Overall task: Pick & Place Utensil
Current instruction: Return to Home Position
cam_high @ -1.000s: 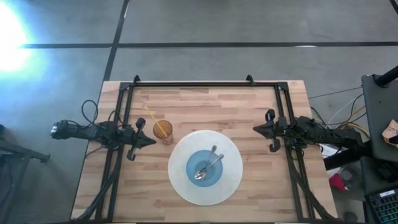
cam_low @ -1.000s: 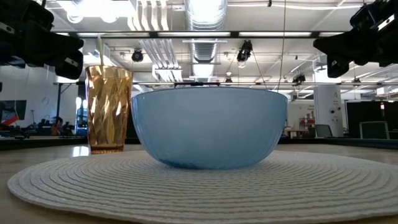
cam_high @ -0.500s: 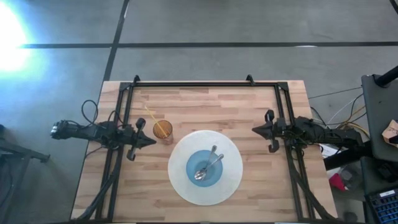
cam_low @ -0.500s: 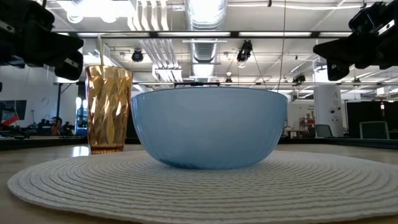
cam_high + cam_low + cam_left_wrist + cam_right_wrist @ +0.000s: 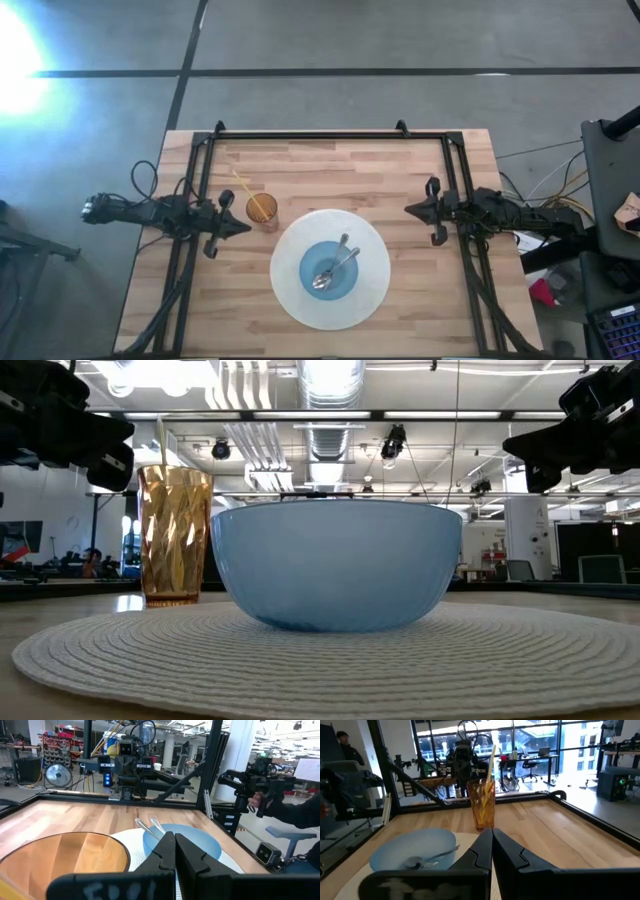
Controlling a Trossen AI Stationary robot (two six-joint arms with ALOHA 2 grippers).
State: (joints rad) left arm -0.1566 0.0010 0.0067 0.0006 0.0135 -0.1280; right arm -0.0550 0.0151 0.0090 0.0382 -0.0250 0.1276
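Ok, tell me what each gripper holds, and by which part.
Nothing. The left gripper and right gripper are both shut and empty; the utensils lie in the blue bowl.

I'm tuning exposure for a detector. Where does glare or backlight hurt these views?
High view: white glare on the floor at upper left, off the table; bowl evenly lit. Low view: ceiling lamps blaze, left gripper and right gripper mere silhouettes. Right wrist view: bright windows behind the glass.

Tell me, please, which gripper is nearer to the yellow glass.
Left. The left gripper sits just beside the yellow glass; the right gripper hangs across the white mat from it.
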